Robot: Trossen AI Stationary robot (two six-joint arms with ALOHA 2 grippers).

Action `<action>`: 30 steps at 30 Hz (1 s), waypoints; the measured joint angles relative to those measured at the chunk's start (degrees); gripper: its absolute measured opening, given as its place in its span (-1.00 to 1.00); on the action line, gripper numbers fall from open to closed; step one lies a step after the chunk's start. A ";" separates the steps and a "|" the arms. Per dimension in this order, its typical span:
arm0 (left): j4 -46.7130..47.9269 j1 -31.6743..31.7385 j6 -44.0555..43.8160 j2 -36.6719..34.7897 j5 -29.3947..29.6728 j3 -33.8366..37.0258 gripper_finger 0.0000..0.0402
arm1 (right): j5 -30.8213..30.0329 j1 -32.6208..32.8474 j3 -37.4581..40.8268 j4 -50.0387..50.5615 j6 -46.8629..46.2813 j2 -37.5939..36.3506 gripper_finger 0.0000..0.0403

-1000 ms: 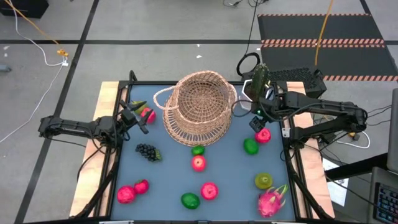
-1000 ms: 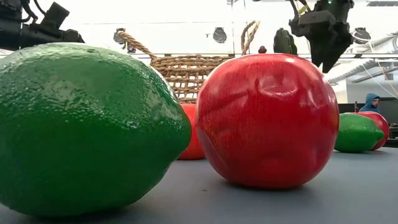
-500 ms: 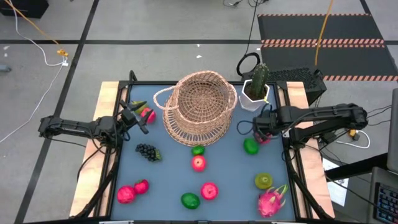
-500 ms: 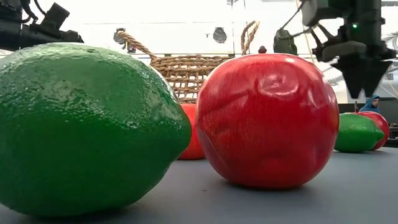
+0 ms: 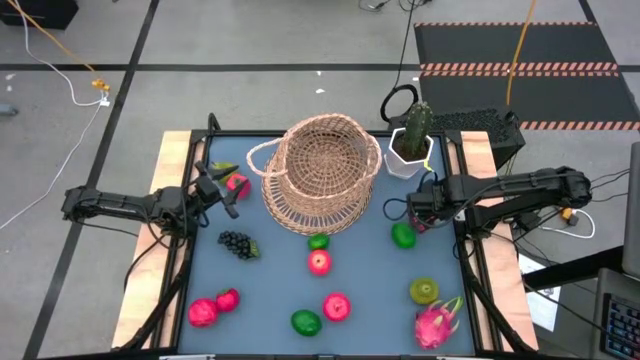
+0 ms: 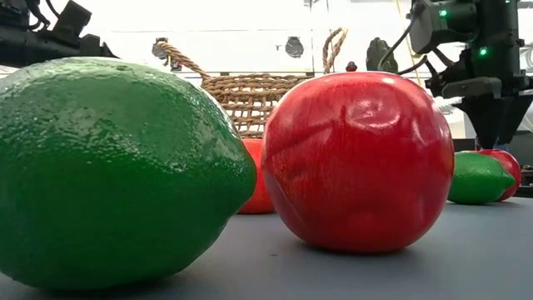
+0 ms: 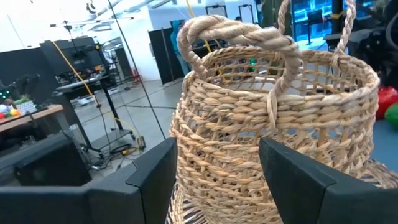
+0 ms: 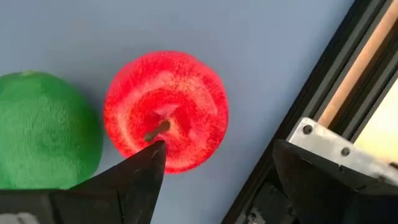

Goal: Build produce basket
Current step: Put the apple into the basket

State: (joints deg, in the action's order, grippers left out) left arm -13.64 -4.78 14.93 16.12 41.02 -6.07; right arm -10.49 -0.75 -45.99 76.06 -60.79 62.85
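From above, we are looking at the basket (image 5: 318,175) sitting at the far middle of the desk (image 5: 270,275), its looped handle pointing toward the left arm, while the produce is lying scattered nearer us: dark grapes (image 5: 237,244), a lime (image 5: 306,322), a red apple (image 5: 336,306) and a pink dragon fruit (image 5: 437,321). The right tool (image 5: 422,208) is hanging over the desk's right edge beside another lime (image 5: 403,236), and the left tool (image 5: 222,186) is waiting at the left edge next to a small pink fruit (image 5: 238,182); a potted cactus (image 5: 414,136) is standing at the far right corner. At desk level, we are seeing the near lime (image 6: 117,171) and red apple (image 6: 360,158) filling the foreground, the basket (image 6: 250,96) behind them, and the right tool (image 6: 497,125) pointing down above a far apple (image 6: 510,167). Through the left wrist camera, we are facing the basket (image 7: 273,137) between the left tool's parted fingers (image 7: 152,180). Through the right wrist camera, we are looking straight down on a red apple (image 8: 166,109) lying between the right tool's spread fingers (image 8: 140,171), which are gripping nothing, with a lime (image 8: 46,127) just beside it.
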 joint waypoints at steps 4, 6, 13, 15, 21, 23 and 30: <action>0.04 -0.01 -0.02 0.02 -0.05 0.00 0.14 | -0.01 0.00 0.21 -1.48 -1.14 -0.02 0.45; 0.04 -0.01 -0.02 0.02 -0.07 0.00 0.14 | 0.07 0.00 0.21 -2.52 -0.49 -0.02 0.46; -0.01 -0.01 0.14 0.00 -0.10 0.00 0.14 | 0.25 -0.74 0.21 -4.38 2.67 -0.63 0.46; -0.01 0.01 0.07 0.00 -0.10 0.00 0.14 | 0.22 -1.42 0.21 -4.20 3.44 -1.04 0.46; -0.03 0.00 0.77 0.00 0.91 0.00 0.14 | 3.52 -3.76 0.25 -3.23 6.47 -1.97 0.46; -0.01 0.01 1.33 0.00 0.95 0.00 0.14 | 5.37 -4.05 0.25 -2.60 6.60 -2.00 0.46; -0.04 0.01 1.24 0.00 -5.79 0.00 0.14 | 7.33 -4.53 0.25 -2.52 7.80 -2.23 0.46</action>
State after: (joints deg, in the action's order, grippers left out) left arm -13.68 -4.78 16.18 16.12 35.23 -6.07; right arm -3.16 -5.28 -45.74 73.54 -52.99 60.62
